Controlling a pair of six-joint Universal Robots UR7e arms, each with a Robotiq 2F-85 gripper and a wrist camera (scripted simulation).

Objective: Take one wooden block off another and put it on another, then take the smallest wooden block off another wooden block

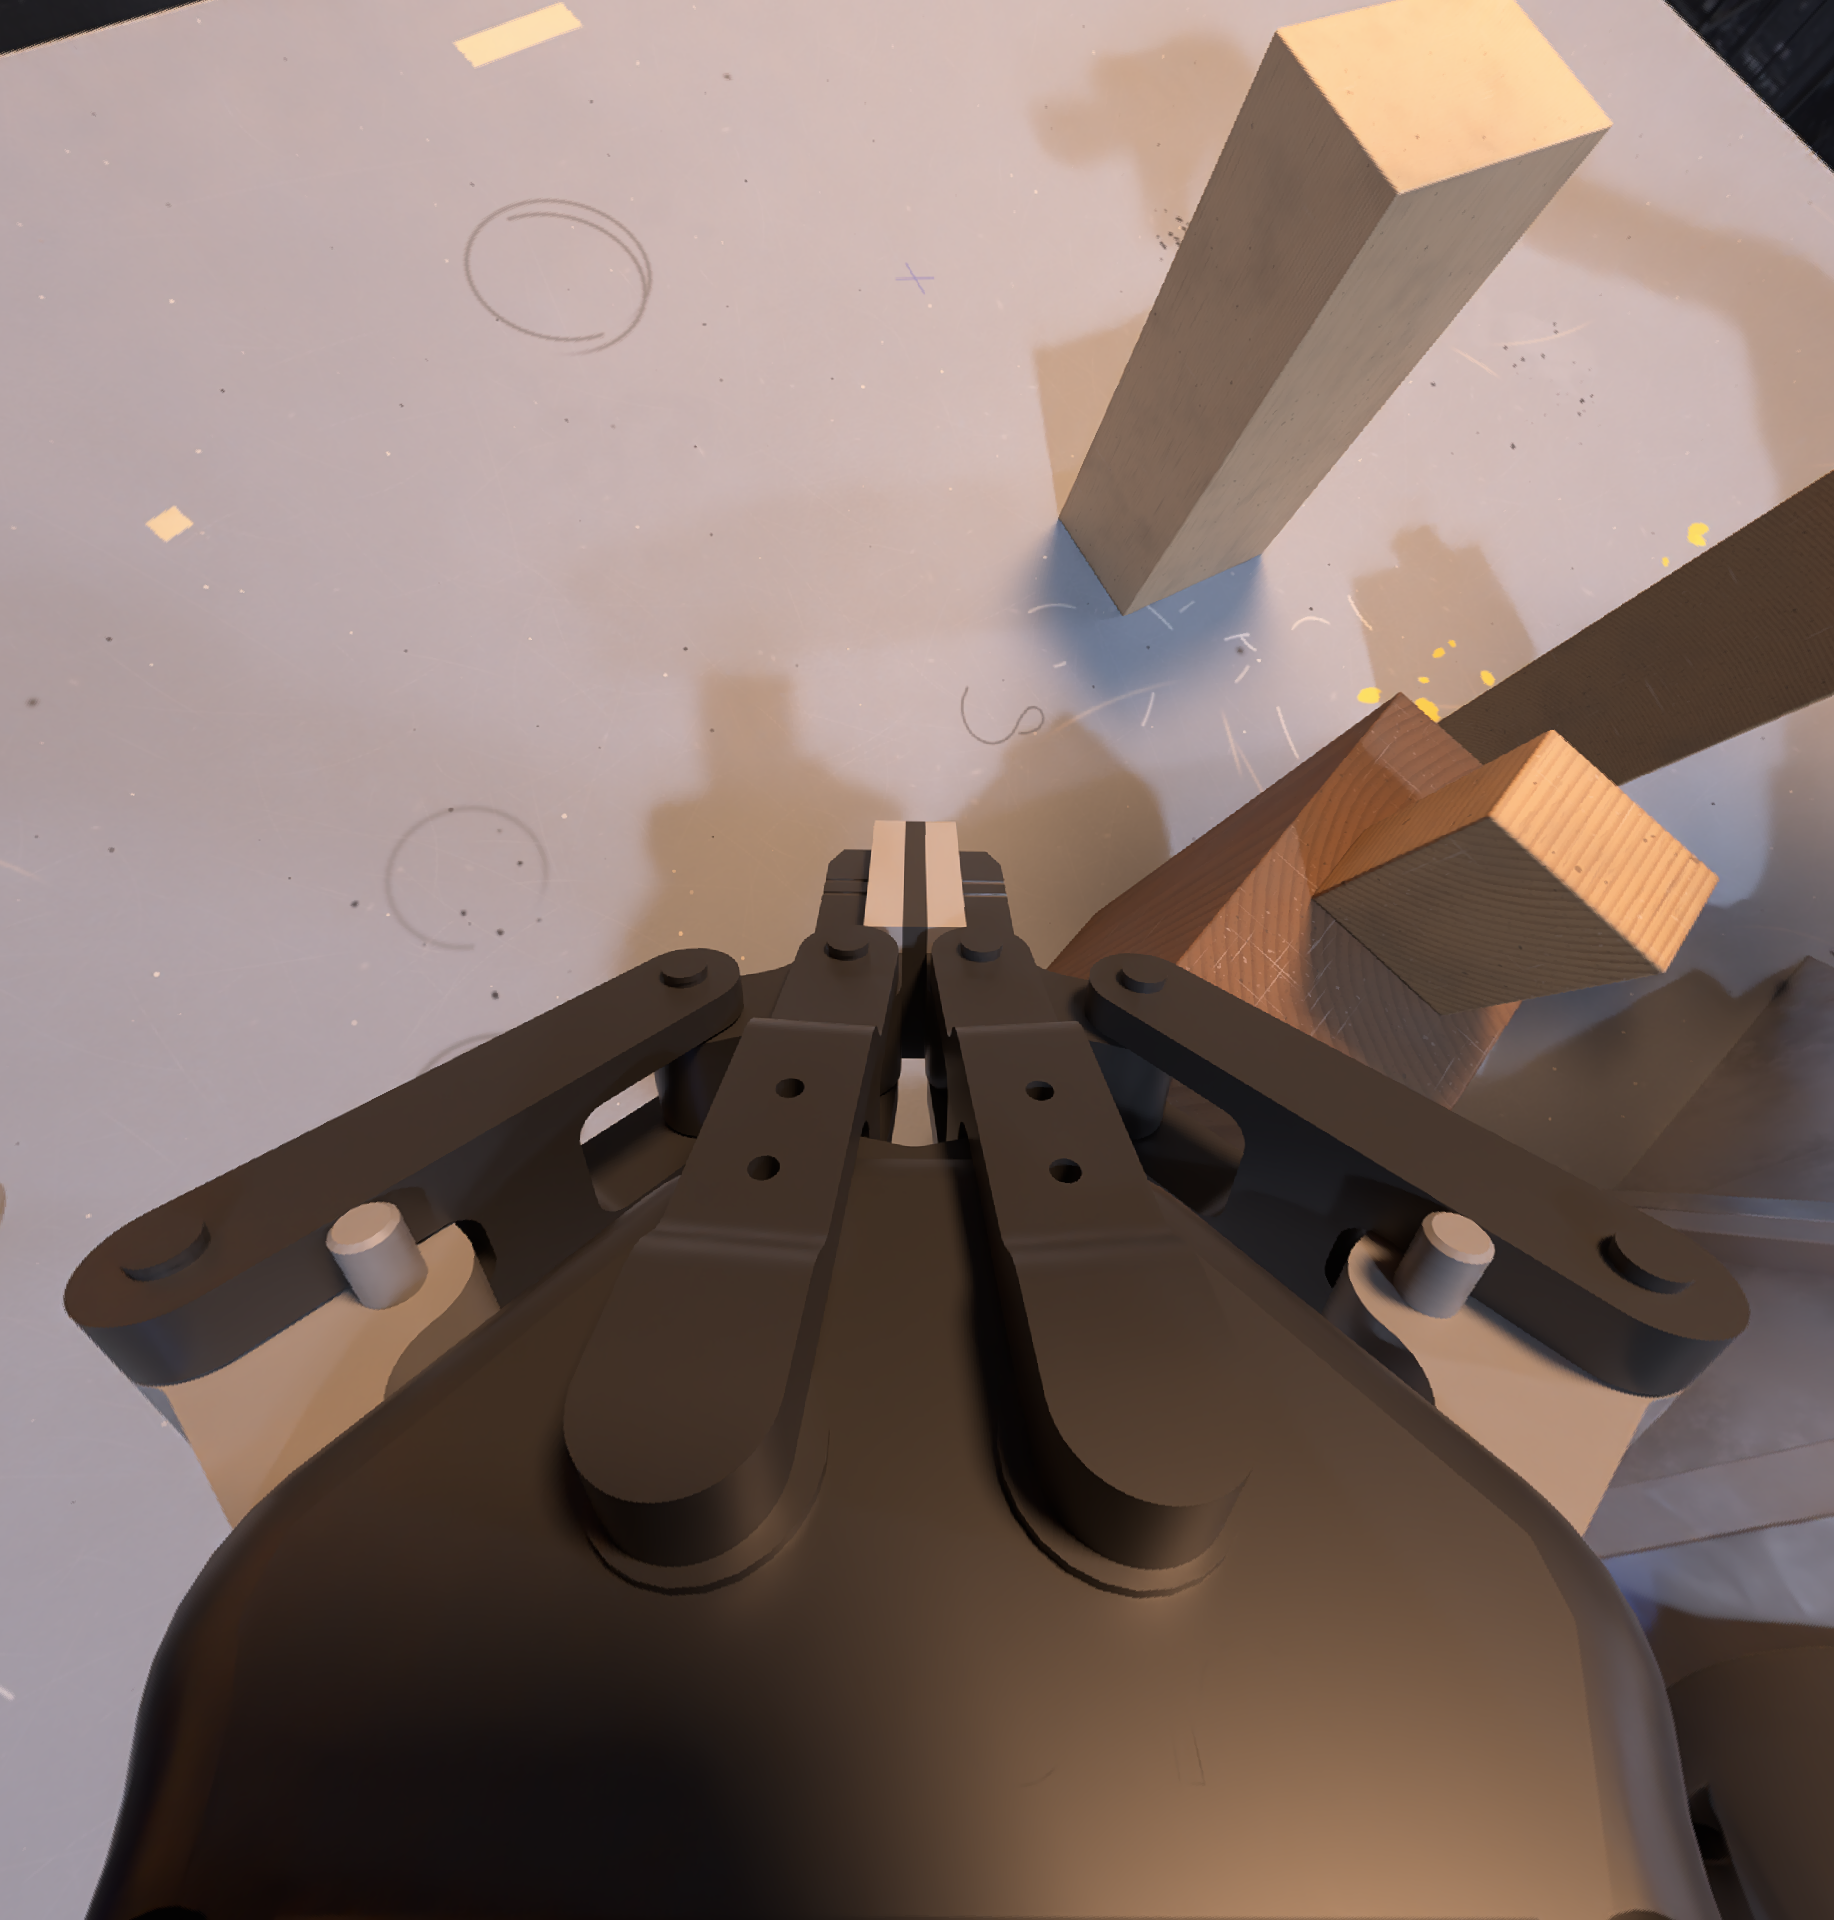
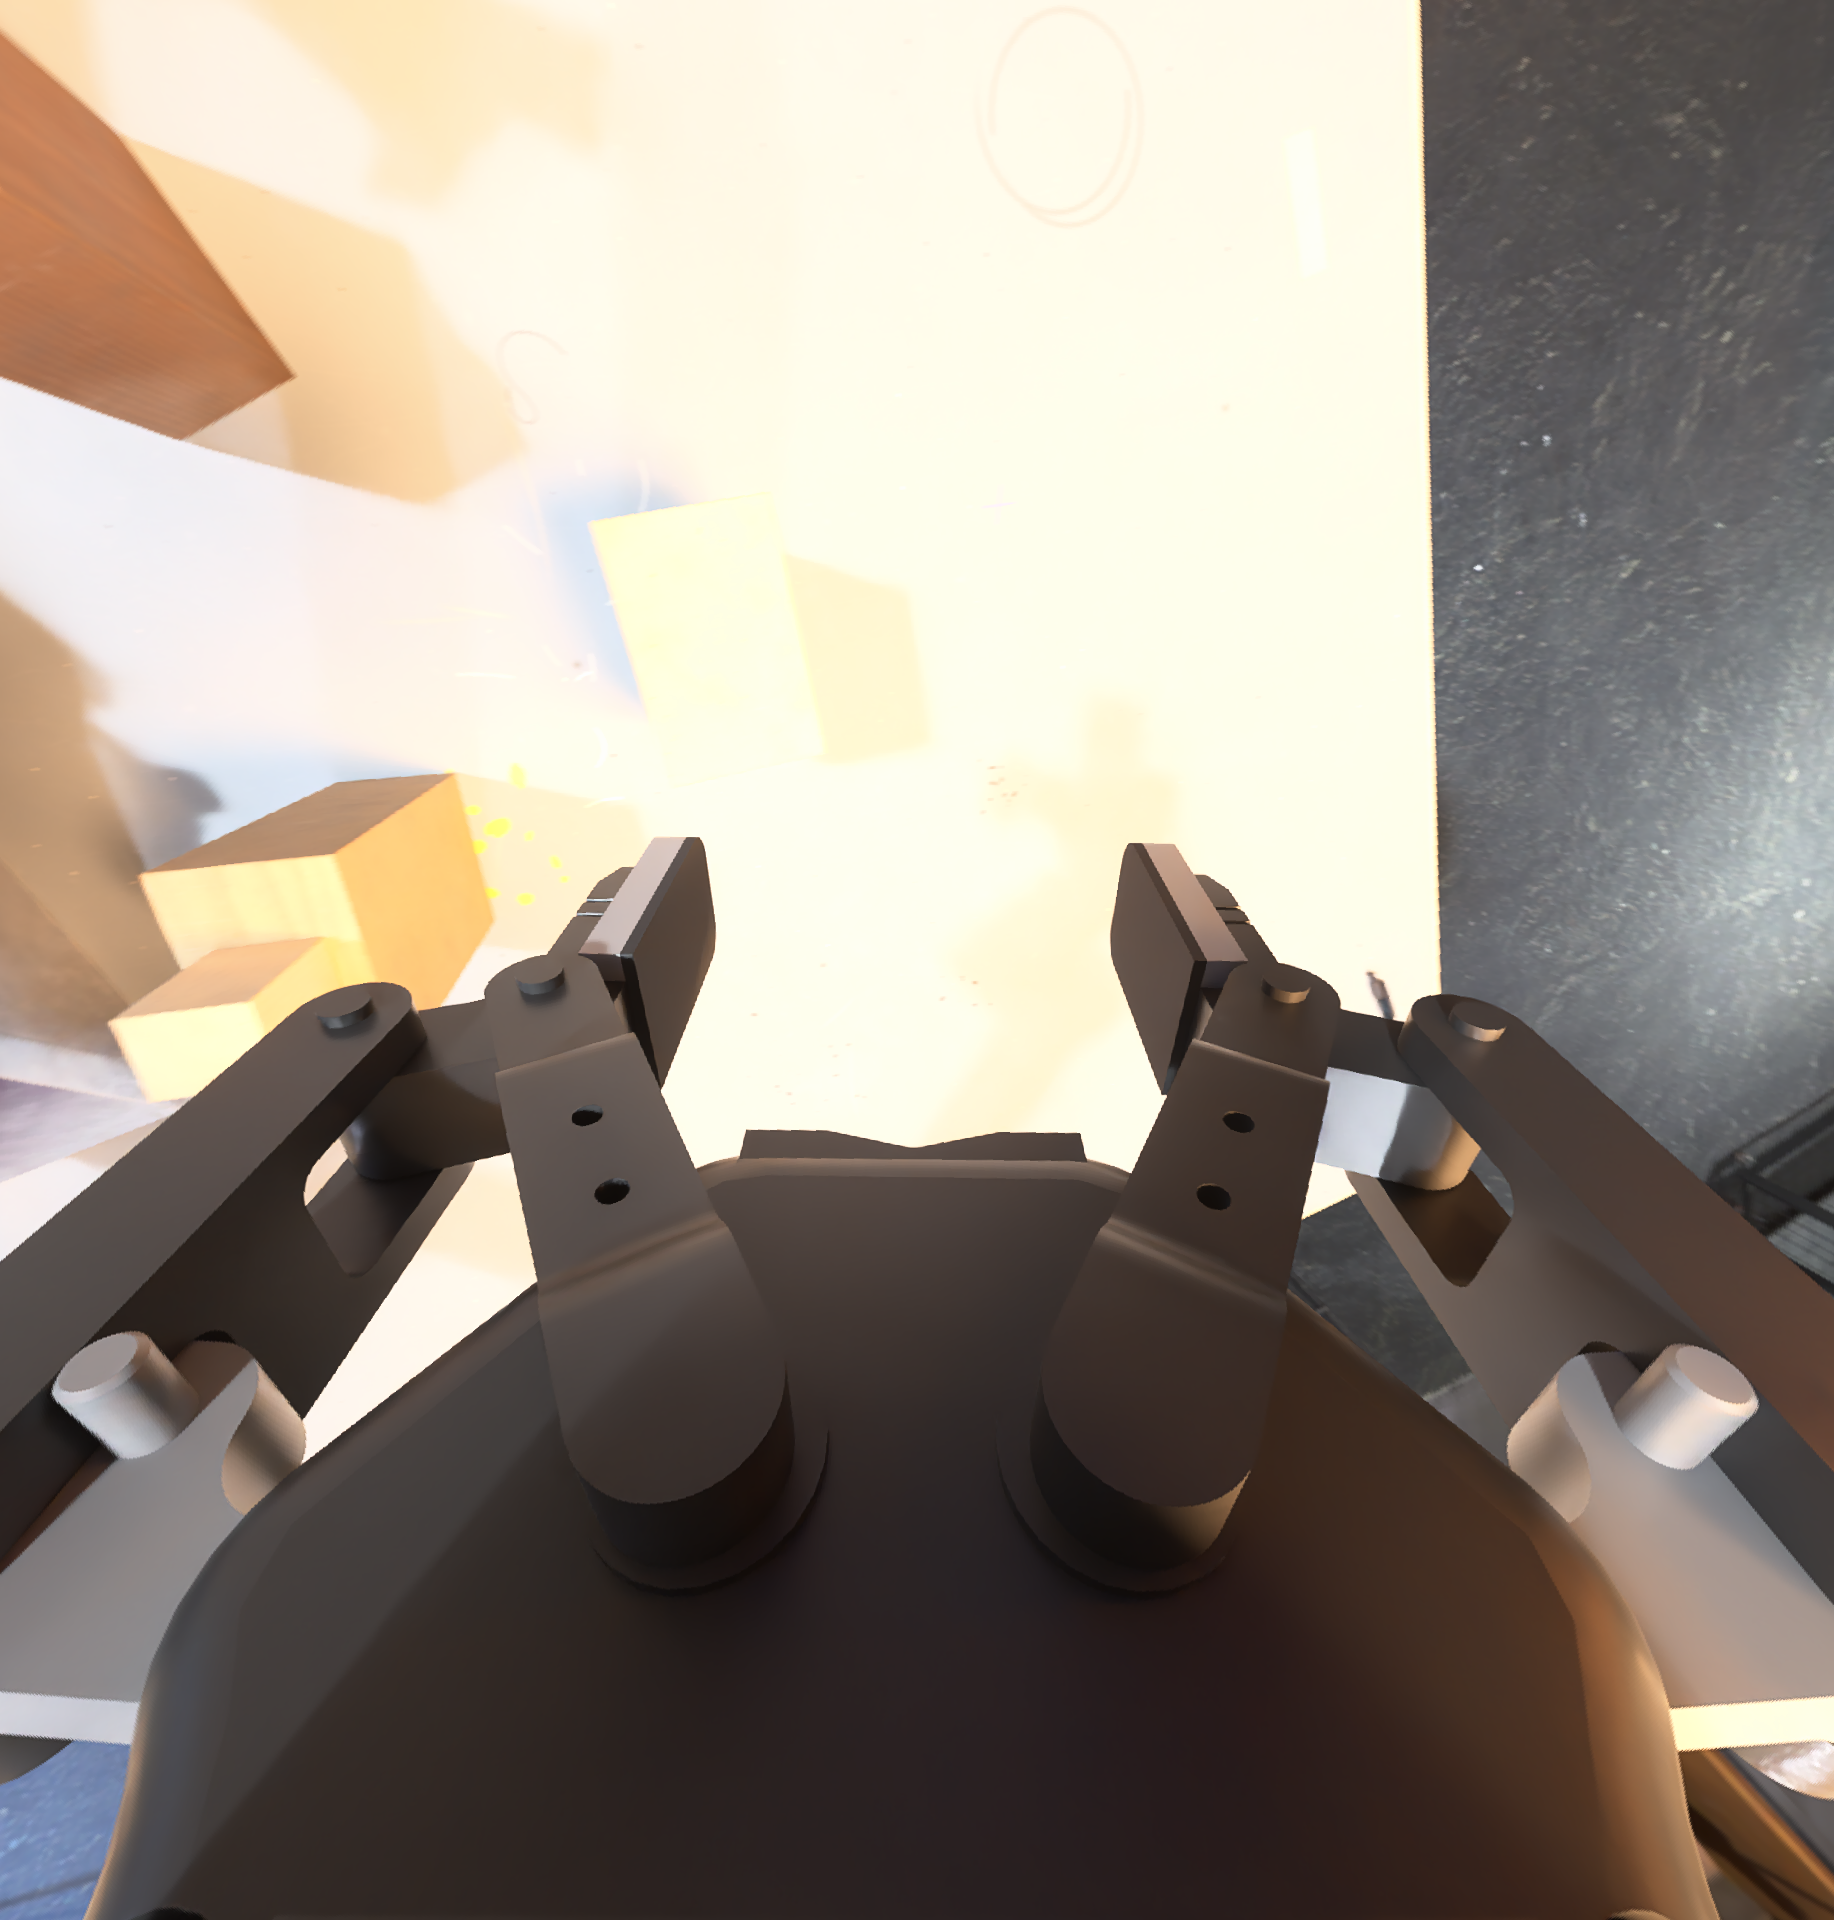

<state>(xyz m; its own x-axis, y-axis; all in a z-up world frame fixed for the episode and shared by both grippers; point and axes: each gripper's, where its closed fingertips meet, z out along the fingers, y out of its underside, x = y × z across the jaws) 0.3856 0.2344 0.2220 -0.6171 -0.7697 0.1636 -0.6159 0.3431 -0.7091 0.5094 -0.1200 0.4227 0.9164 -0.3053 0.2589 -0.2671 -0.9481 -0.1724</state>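
In the left wrist view a small light wooden block (image 1: pixel 1515 883) rests on a larger reddish wooden block (image 1: pixel 1245 935), just right of my left gripper (image 1: pixel 913 873). That gripper is shut and empty, low over the table. A tall pale wooden block (image 1: pixel 1308 312) stands upright farther ahead to the right. A dark long block (image 1: pixel 1671 665) runs off the right edge. My right gripper (image 2: pixel 913 935) is open and empty above the table. The pale block (image 2: pixel 715 634) lies ahead of it, and wooden blocks (image 2: pixel 321 883) sit beside its left finger.
The white table (image 1: pixel 477 520) bears pencil circles and small tape patches. In the right wrist view the table edge (image 2: pixel 1427 623) runs along the right, with dark floor (image 2: pixel 1671 520) beyond. A large brown block (image 2: pixel 92 260) fills the upper left there. Glare washes out much of that view.
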